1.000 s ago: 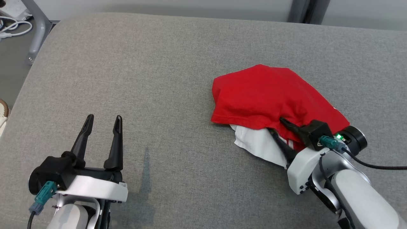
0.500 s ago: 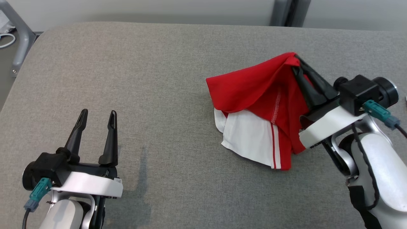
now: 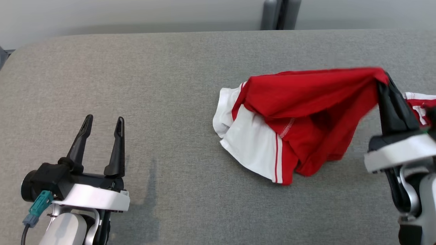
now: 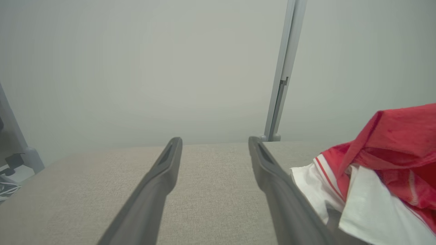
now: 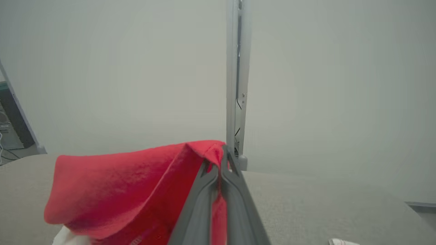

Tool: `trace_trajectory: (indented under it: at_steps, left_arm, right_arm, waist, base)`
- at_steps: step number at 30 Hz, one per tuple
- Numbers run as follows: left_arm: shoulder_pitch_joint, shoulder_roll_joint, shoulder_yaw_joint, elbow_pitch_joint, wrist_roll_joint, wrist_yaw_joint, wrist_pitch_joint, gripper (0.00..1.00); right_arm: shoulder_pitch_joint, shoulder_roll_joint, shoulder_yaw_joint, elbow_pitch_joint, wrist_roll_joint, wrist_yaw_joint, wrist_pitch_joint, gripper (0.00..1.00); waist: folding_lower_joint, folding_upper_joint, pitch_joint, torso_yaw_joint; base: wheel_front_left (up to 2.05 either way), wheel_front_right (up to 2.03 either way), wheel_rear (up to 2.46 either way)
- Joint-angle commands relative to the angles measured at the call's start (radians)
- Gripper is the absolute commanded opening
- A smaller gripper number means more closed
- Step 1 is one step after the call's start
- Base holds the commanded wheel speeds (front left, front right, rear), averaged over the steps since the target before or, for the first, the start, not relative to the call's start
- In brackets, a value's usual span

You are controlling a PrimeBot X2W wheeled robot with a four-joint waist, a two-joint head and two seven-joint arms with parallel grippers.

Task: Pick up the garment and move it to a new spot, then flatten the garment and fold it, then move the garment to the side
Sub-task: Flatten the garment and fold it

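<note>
Right gripper (image 3: 384, 79): clenched on a red fold of the garment (image 3: 306, 98), far right; judged a pinch for spreading it open where it lies.
Left gripper (image 3: 103, 119): fingers spread, empty, near left, well apart from the garment.
Garment: crumpled, red with white panels; one edge held up, the rest trailing on the grey cushion (image 3: 153, 75), right of centre.

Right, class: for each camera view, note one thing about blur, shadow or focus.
Head view: the garment smears where the right hand pinches it; a soft shadow lies on the grey surface beside the left hand. Left wrist view: near fingers soft, wall hazy. Right wrist view: wall pale, washed out.
</note>
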State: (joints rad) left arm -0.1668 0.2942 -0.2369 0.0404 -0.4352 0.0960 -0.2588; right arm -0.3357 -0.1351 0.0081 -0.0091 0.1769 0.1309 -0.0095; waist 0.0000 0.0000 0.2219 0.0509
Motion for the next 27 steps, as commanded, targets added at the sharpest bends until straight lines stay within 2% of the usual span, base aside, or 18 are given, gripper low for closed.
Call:
trace_trajectory:
  at_steps: [1,6,14,15,16,17,22,27]
  left_arm:
    - [-0.006,0.004,0.002,0.000,0.004,-0.007,-0.004,1.00]
    - [-0.022,0.009,-0.005,0.000,0.009,-0.009,-0.004,1.00]
    - [-0.018,0.018,-0.009,-0.009,0.008,-0.004,0.001,1.00]
    - [-0.015,0.019,-0.010,-0.010,0.008,-0.002,0.001,1.00]
    - [-0.013,0.020,-0.010,-0.012,0.008,0.000,0.003,1.00]
    - [-0.014,0.021,-0.011,-0.014,0.010,0.001,0.005,1.00]
    - [-0.015,0.025,-0.009,-0.029,0.012,0.011,0.006,1.00]
    - [0.006,0.025,-0.006,-0.029,0.008,0.023,0.007,1.00]
  right_arm:
    - [0.022,0.005,-0.014,0.010,0.003,0.000,-0.006,0.00]
    - [0.126,0.042,-0.096,0.115,0.028,0.000,-0.041,0.00]
    - [0.135,0.065,-0.092,0.304,0.064,0.000,-0.125,0.00]
    - [0.129,0.066,-0.088,0.319,0.064,0.000,-0.135,0.30]
    - [0.125,0.067,-0.084,0.333,0.063,0.000,-0.143,0.47]
    - [0.122,0.068,-0.081,0.342,0.063,0.000,-0.152,1.00]
    - [0.130,0.072,-0.085,0.338,0.047,0.000,-0.180,1.00]
    - [0.182,0.076,-0.077,0.253,0.010,0.000,-0.169,1.00]
  waist:
    - [0.0000,0.0000,0.001,-0.006]
    - [0.0000,0.0000,0.010,-0.026]
    - [0.0000,0.0000,0.022,-0.047]
    - [0.0000,0.0000,0.021,-0.049]
    - [0.0000,0.0000,0.021,-0.051]
    - [0.0000,0.0000,0.021,-0.052]
    - [0.0000,0.0000,0.016,-0.056]
    - [0.0000,0.0000,-0.012,-0.062]
  base:
    - [0.00,0.00,0.00]
    - [0.00,0.00,0.00]
    - [0.00,0.00,0.00]
    - [0.00,0.00,0.00]
    - [0.00,0.00,0.00]
    - [0.00,0.00,0.00]
    - [0.00,0.00,0.00]
    - [0.00,0.00,0.00]
